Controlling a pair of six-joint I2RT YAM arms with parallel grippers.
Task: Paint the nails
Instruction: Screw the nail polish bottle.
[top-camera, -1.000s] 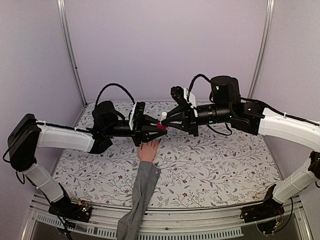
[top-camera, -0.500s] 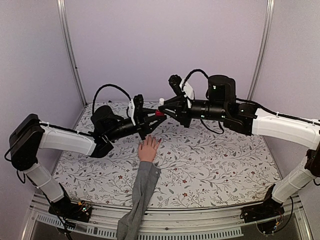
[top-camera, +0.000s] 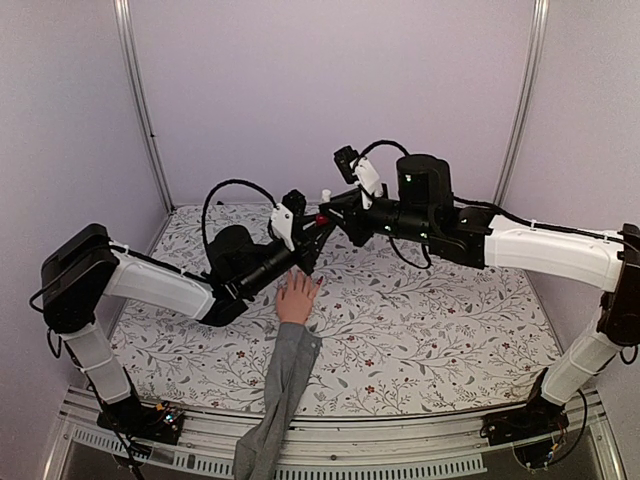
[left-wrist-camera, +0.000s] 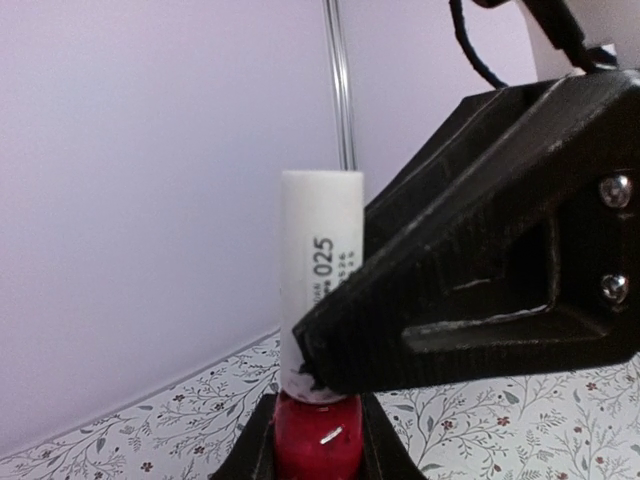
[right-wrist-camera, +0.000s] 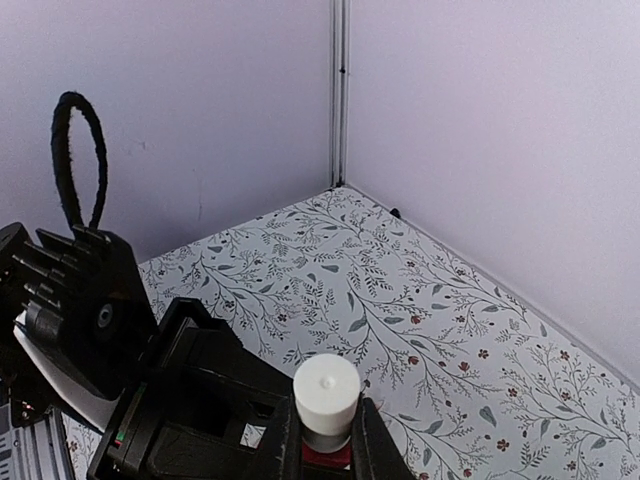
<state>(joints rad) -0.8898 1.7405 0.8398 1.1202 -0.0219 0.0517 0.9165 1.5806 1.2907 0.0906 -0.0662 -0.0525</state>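
Walls (top-camera: 330, 90): plain pale lilac on three sides, with metal posts in the back corners.
Table (top-camera: 430, 320): covered by a white cloth printed with grey leafy sprigs and small red flowers.
Right arm (top-camera: 540, 245): white and black, reaching in from the right and raised well above the cloth.
Left arm (top-camera: 150, 285): reaching in from the left and angled upward, so its tip meets the other arm in mid-air behind the mannequin hand.
Sleeve (top-camera: 285, 385): grey, running from the near edge of the table up to the wrist.
Mannequin hand (top-camera: 296, 298): peach skin colour, lying flat on the cloth near the middle, fingers spread and pointing toward the back wall.
Left gripper (left-wrist-camera: 315, 455): clamped on the red glass body of the polish bottle, one finger on each side.
Right gripper (right-wrist-camera: 326, 450): its fingers are closed against the white cap from both sides.
Polish bottle (left-wrist-camera: 315, 440): small and red, held upright in the air above and just behind the fingertips, clear of the table.
White cap (right-wrist-camera: 326, 392): a tall cylinder seated on the bottle, printed "025" on its side.
Nails (top-camera: 302, 282): at the tips of the spread fingers, below the raised bottle; tiny in the top view, but one shows red against the skin.
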